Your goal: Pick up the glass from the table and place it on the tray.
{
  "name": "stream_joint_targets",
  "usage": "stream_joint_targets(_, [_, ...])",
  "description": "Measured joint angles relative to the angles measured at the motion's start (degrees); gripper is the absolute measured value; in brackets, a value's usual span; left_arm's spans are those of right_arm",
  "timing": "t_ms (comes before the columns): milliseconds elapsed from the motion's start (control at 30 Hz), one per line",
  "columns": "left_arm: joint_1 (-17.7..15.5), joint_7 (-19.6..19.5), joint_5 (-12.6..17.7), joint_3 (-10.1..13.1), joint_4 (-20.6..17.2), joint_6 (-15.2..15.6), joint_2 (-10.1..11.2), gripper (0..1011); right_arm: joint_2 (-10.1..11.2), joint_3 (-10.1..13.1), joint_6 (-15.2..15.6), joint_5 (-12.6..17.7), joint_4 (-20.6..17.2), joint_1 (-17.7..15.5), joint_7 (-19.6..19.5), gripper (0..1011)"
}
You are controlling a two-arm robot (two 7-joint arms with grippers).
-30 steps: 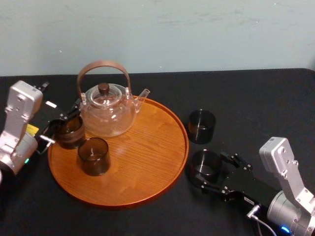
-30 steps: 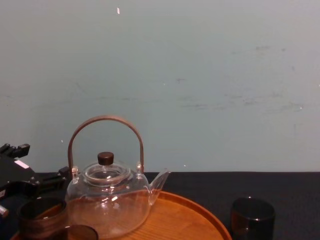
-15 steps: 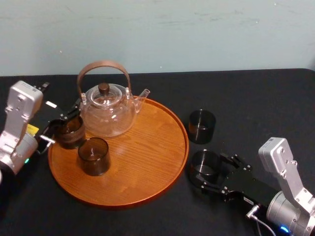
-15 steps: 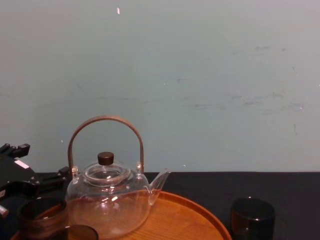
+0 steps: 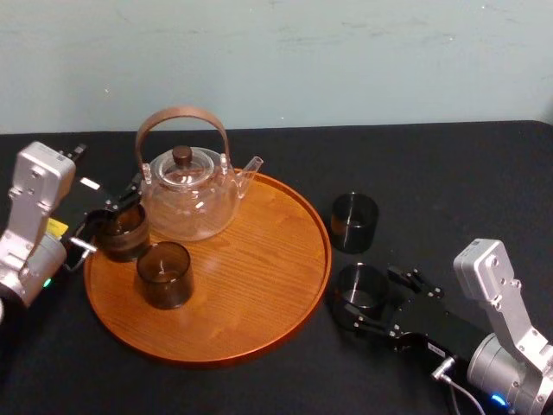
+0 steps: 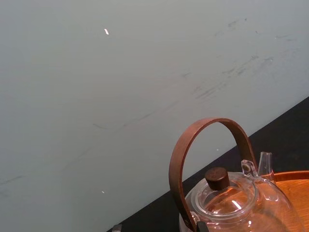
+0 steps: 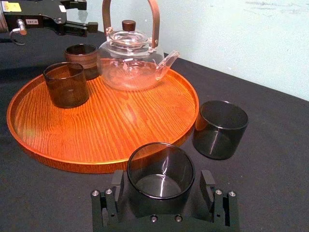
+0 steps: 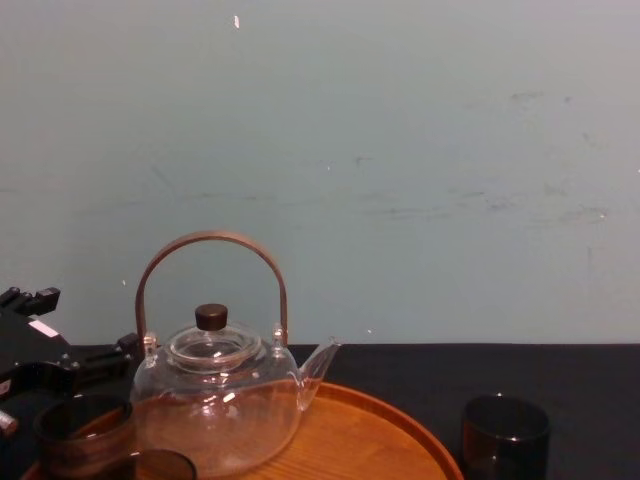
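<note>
**Glass bracketed, not lifted: watch the tray rim**

Status: the glass (image 7: pixel 161 169) stands on the surface (image 5: pixel 449 190), just off the tray (image 5: pixel 324 251) at its 4 o'clock rim. The right gripper (image 5: pixel 367 303) has its fingers (image 7: pixel 117 186) spread either side of the wall, close in, with a thin gap showing. I read that as not yet clamped.

Risks:
- Rim strike: the glass sits right beside the raised rim. A sideways carry without enough lift would clip it and tip the glass.
- Slip: smooth wall, narrow pads. An off-centre squeeze could twist or squirt it out.
- Neighbour: a second glass (image 5: pixel 354 222) stands near, at 12 o'clock from the target. A wide swing of the far finger could knock it.
- Landing: the teapot (image 5: pixel 184 194) takes the tray's 11 o'clock. Bare wood from centre to 5 o'clock looks safest.

Pose: the right arm comes in low from 4 o'clock, wrist nearly flat to the surface, fingers pointing toward 10 o'clock. The left gripper (image 5: pixel 111 216) sits at the tray's 9 o'clock beside a tray glass (image 5: pixel 123 235); whether it grips that, I cannot tell.
</note>
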Motion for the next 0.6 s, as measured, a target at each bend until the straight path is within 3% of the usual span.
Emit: stream_joint_targets(600, [0.0, 0.0, 0.0, 0.0, 0.0, 0.0, 0.0, 1001, -1.78, -0.75, 0.57, -0.56, 2.89, 2.37, 1.29, 1002])
